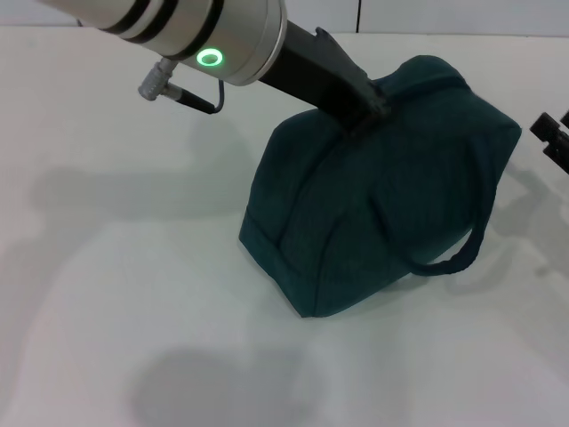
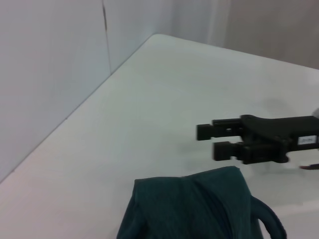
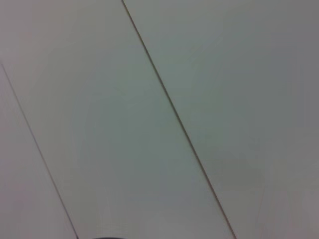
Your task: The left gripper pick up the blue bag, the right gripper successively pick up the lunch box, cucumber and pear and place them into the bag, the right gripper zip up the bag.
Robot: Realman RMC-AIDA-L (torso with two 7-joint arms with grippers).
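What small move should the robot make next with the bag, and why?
Probably lift the left gripper off the top of the bag. The bag stands on the table and looks closed, and the right gripper is clear of it, jaws open.

A white table (image 1: 133,294) fills most of the head view, bare and matte, with soft grey shadows at the left and lower middle. Along the top edge runs a pale wall (image 1: 427,13) with a dark vertical seam. In the left wrist view the wall (image 2: 50,74) fills the left side, meeting the table (image 2: 149,114) along a diagonal edge. The right wrist view shows only pale panels (image 3: 199,74) crossed by thin diagonal seams.
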